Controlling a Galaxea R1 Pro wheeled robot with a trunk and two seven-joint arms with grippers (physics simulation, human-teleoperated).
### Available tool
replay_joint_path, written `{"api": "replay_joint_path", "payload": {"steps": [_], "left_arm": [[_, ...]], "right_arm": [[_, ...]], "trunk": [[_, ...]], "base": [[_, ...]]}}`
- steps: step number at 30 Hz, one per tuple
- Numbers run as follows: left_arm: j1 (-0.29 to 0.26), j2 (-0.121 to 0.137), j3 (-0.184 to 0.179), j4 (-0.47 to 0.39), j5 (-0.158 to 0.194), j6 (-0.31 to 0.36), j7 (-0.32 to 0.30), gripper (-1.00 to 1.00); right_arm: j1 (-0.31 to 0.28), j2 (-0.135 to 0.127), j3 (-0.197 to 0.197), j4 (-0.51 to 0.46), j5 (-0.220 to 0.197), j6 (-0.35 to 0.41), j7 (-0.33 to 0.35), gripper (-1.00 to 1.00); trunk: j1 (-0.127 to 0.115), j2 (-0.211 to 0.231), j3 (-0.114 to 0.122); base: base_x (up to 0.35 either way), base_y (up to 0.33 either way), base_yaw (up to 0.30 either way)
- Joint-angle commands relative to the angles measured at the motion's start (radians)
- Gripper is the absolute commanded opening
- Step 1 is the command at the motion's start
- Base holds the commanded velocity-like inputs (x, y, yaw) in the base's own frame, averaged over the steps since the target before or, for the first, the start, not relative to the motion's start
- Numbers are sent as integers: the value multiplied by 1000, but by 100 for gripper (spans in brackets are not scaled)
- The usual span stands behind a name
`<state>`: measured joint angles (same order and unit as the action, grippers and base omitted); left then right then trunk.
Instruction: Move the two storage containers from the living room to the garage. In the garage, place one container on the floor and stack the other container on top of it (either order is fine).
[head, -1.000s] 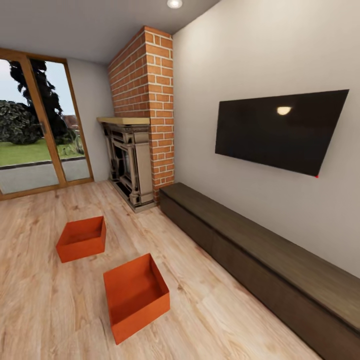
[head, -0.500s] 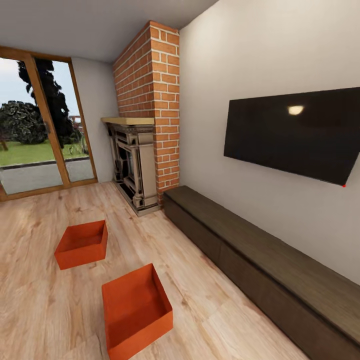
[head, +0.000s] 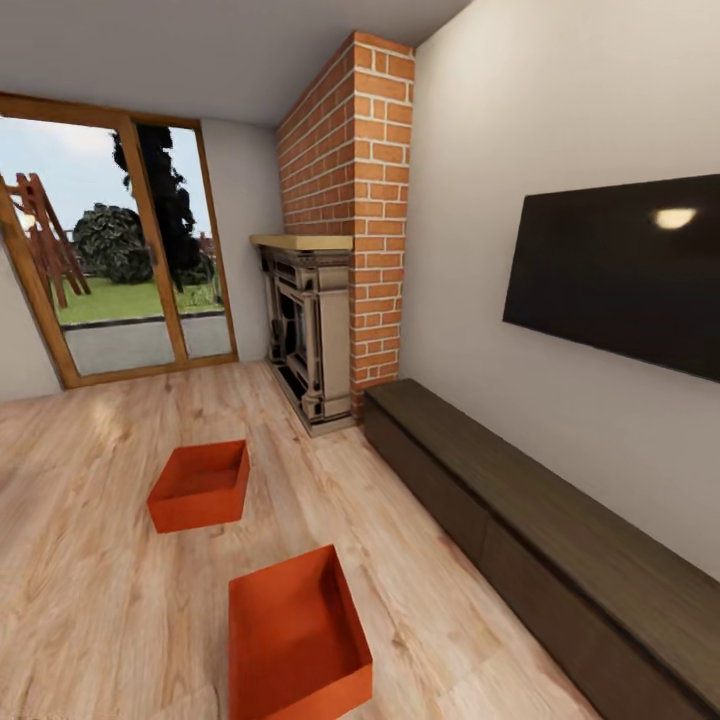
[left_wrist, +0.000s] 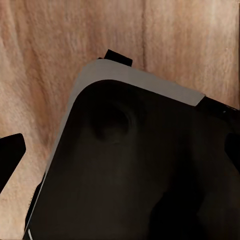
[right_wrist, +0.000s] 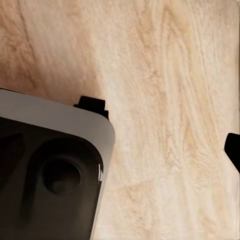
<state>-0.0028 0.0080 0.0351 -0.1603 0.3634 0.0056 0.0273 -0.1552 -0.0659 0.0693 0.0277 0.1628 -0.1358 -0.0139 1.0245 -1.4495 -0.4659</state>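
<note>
judging from the pictures, the task is barely begun: both storage containers lie on the wood-plank floor (head: 90, 560) of the living room, and neither has been lifted. taking the brick fireplace (head: 322, 330) as landmark, the far container (head: 200, 485) is found a little out from its hearth on the side of the glass doors (head: 120, 260), and the near container (head: 295, 635) is set further out again, well apart from the first and nearer the camera. carrying both to the garage and stacking them is left to be done. compared with the earlier frames, the whole head view has been shifted: fireplace, containers and television (head: 625, 280) are displaced alike, so the camera is judged to have turned, not the things. whether either tool is open or closed cannot be told.
</note>
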Motion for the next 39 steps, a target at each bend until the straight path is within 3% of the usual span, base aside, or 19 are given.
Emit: {"api": "replay_joint_path", "payload": {"steps": [1,32,39], "left_arm": [[0,0,3,-1,0,1,2,100],[0,-1,3,-1,-1,-1,2,100],[0,-1,4,-1,0,-1,2,100]], "right_arm": [[-1,0,7,3,3,-5,-1,100],[-1,-2,6,3,3,-5,-1,100],[-1,-2,5,3,2,-7,-1,100]], "trunk": [[0,0,-1],[0,0,-1],[0,0,-1]], "base": [[276,-73,271],[15,-4,270],[0,-69,83]]}}
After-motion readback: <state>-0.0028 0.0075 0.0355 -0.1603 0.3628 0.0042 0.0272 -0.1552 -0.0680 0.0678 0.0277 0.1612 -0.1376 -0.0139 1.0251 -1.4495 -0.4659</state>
